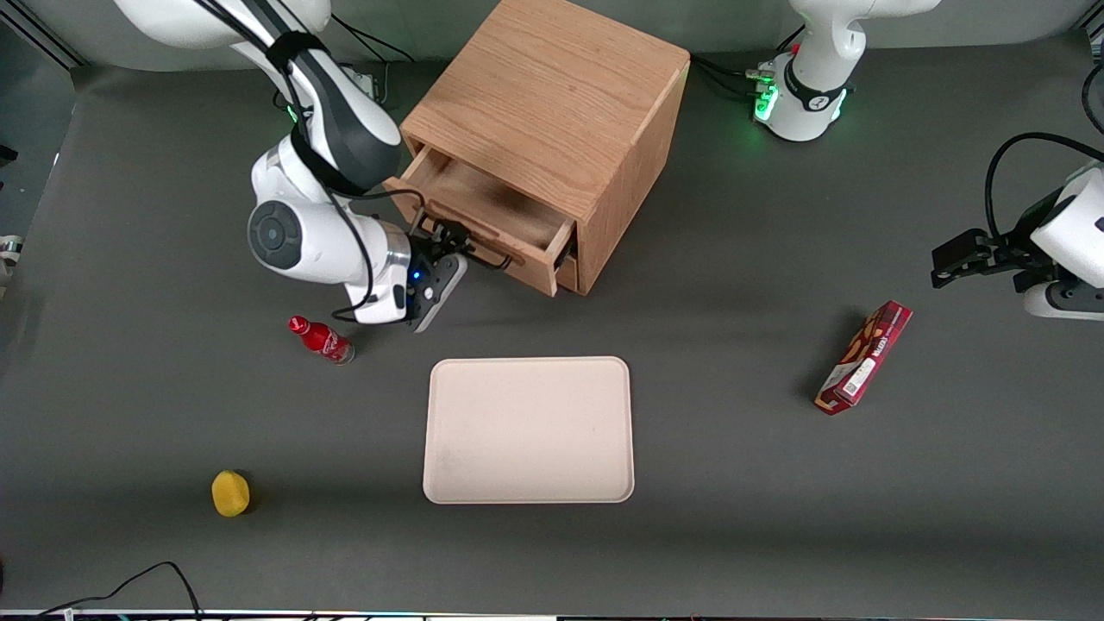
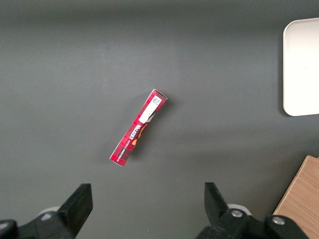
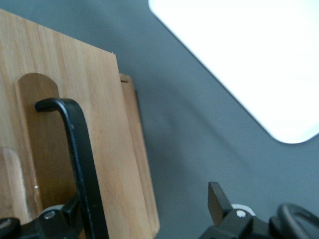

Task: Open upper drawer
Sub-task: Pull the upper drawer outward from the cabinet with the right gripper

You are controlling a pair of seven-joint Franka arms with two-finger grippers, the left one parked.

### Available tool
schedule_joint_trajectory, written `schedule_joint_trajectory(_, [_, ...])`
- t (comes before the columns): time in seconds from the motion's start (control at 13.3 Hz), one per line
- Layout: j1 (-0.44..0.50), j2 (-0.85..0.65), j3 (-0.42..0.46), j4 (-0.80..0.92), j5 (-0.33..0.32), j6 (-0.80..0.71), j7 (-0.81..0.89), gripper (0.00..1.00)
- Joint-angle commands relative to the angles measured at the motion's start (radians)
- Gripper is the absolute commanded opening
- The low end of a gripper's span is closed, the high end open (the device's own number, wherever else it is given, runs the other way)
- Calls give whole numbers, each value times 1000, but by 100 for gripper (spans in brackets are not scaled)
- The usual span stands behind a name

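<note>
The upper drawer of the light oak cabinet stands pulled partway out, and its shallow wooden tray shows empty. My right gripper is at the drawer's front, at the thin black wire handle. In the right wrist view the gripper is open with its fingers wide apart. The handle runs down the drawer front close beside one finger, between the two fingers. A sliver of the lower drawer shows beneath the upper one.
A beige tray lies nearer the front camera than the cabinet and also shows in the right wrist view. A red bottle lies beside my wrist. A yellow object sits near the table's front edge. A red box lies toward the parked arm's end.
</note>
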Motion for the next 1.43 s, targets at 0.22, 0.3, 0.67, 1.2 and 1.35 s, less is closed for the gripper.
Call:
schedule_joint_trajectory(0.22, [3,128,-57,195,-109,-98,-67,100])
schedule_joint_trajectory(0.3, [3,145,-69,223,-117,-112,-87,100])
schedule_joint_trajectory(0.67, [6,225,-129,356,-121,-177,-170,100])
schedule_joint_trajectory(1.2, [14,251,-144,471,-167,-253,-163,100])
schedule_joint_trajectory(1.35, [14,252,-146,537,-161,-339,-161,100])
